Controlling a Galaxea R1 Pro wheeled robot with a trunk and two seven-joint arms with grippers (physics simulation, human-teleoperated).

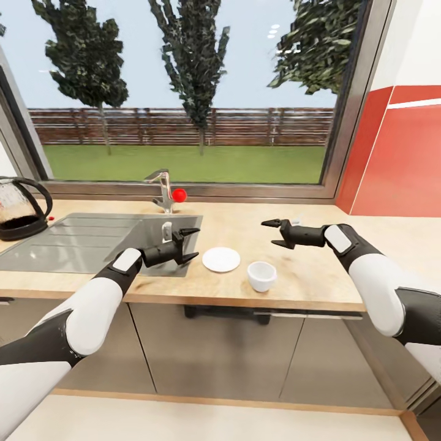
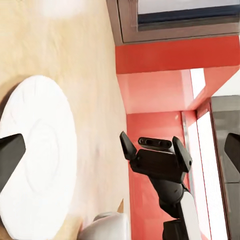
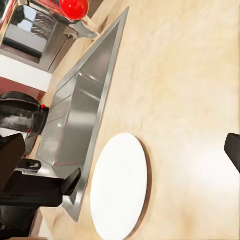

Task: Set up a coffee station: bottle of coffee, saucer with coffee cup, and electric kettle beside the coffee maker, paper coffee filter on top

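Fingers of the left gripper are held spread and empty above the light wood-grain counter, just left of the small plain white round saucer. The small white rounded cup is seen beside it, not on it. The right gripper is likewise spread, empty. The cup could be tipped if clipped sideways.

Your head camera looks down over the countertop toward the window; both wrist cameras sit close above it, facing each other across the saucer.
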